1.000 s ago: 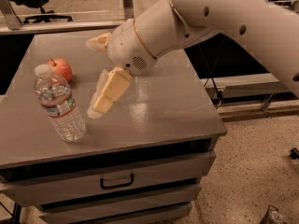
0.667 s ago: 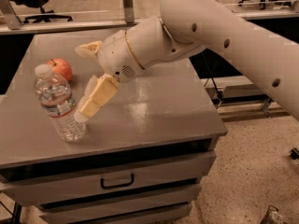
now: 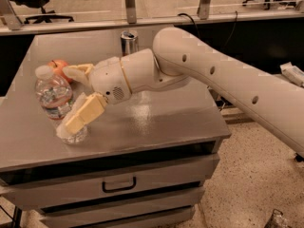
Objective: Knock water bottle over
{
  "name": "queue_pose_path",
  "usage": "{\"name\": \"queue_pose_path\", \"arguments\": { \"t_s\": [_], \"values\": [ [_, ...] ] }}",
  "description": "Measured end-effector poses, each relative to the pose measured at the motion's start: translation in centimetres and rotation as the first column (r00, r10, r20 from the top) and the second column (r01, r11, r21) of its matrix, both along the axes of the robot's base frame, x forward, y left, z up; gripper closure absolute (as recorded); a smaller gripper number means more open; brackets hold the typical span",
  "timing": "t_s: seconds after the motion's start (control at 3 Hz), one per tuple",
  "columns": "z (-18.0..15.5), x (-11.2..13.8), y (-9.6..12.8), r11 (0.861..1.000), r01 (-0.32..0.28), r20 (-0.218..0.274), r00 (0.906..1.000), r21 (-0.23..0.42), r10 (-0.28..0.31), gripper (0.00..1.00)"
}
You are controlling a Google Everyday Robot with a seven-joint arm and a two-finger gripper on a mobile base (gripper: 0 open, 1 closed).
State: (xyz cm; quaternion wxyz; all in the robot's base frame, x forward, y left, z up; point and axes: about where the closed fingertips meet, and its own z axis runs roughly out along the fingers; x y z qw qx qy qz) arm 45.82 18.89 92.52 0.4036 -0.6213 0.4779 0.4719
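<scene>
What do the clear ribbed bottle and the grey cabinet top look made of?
Clear ribbed water bottle: thin transparent plastic, glossy, see-through walls; white cap, opaque plastic. Grey cabinet top: smooth, semi-gloss, soft reflections; painted metal or laminate, can't tell which. The hand sits open around the bottle's lower half.

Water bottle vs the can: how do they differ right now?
The water bottle is clear plastic with a white cap; the can is silver metal. The water bottle stands front-left, the can toward the back. The open gripper straddles the water bottle; the can sits apart, behind the arm. Both stand on the grey cabinet top.
</scene>
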Motion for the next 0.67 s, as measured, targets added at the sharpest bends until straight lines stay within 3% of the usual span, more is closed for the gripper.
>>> {"name": "queue_pose_path", "arguments": {
  "t_s": [0.33, 0.67],
  "values": [
    [-0.31, -1.29, 0.84, 0.996, -0.027, -0.084, 0.9959, 0.081, 0.034, 0.0],
    [-0.53, -2.07, 0.96, 0.99, -0.022, -0.113, 0.9929, 0.136, 0.038, 0.16]
  ]
}}
